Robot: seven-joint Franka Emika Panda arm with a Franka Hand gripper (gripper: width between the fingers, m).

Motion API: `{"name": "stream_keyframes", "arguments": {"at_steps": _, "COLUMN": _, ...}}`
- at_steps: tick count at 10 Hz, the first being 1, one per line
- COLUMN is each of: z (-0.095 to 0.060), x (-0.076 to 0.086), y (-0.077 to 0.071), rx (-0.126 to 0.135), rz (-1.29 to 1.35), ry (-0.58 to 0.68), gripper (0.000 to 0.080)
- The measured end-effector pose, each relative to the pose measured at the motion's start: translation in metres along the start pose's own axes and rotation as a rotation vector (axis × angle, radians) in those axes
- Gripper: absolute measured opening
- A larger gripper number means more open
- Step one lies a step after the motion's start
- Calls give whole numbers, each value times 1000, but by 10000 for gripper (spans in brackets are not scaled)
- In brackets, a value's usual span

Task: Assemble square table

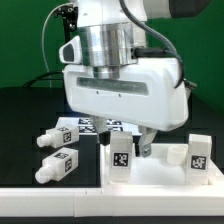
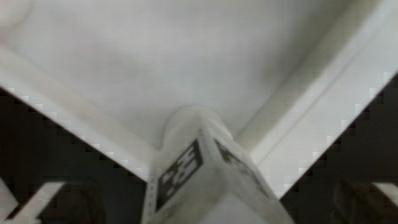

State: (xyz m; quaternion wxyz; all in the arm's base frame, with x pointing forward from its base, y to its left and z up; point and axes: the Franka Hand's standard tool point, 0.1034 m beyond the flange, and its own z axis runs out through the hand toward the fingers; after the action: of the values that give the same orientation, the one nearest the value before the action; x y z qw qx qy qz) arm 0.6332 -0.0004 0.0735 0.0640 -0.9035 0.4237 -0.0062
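Note:
The white square table top (image 1: 160, 182) lies at the front of the exterior view's right. An upright white tagged leg (image 1: 121, 152) stands at its near corner, and a second leg (image 1: 199, 151) stands at the corner further right. My gripper (image 1: 126, 142) hangs straight over the first leg, jaws open, one finger on each side of it. In the wrist view that leg (image 2: 201, 170) rises between the dark fingertips (image 2: 36, 205) with a gap on both sides, above the top's rimmed corner (image 2: 178, 60). Two more legs (image 1: 52, 138) (image 1: 58, 166) lie loose on the black table.
The marker board (image 1: 84, 124) lies flat behind the loose legs, partly hidden by my gripper's body. A white ledge runs along the front edge at the exterior view's left (image 1: 40, 192). Dark cables hang behind the arm.

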Motion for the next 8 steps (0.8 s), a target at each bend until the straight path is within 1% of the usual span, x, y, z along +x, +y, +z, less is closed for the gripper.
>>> {"name": "stream_keyframes", "arguments": {"at_steps": 2, "z": 0, "x": 1, "y": 1, "rx": -2, "rz": -149, "ry": 1, "gripper": 646}}
{"name": "stream_keyframes", "arguments": {"at_steps": 3, "z": 0, "x": 2, "y": 0, "rx": -6, "rz": -308, "ry": 15, "gripper": 648}}
{"name": "stream_keyframes", "arguments": {"at_steps": 4, "z": -1, "x": 2, "y": -5, "rx": -9, "rz": -534, "ry": 44, "gripper": 648}}
{"name": "stream_keyframes", "arguments": {"at_steps": 5, "z": 0, "x": 1, "y": -6, "rx": -4, "rz": -577, "ry": 47, "gripper": 648}}
{"name": "stream_keyframes", "arguments": {"at_steps": 6, "z": 1, "x": 1, "y": -5, "rx": -5, "rz": -521, "ry": 47, "gripper": 648}}
{"name": "stream_keyframes", "arguments": {"at_steps": 7, "z": 1, "x": 2, "y": -5, "rx": -5, "rz": -523, "ry": 47, "gripper": 559}}
{"name": "stream_keyframes", "arguments": {"at_steps": 8, "z": 1, "x": 1, "y": -5, "rx": -1, "rz": -460, "ry": 46, "gripper": 377}}
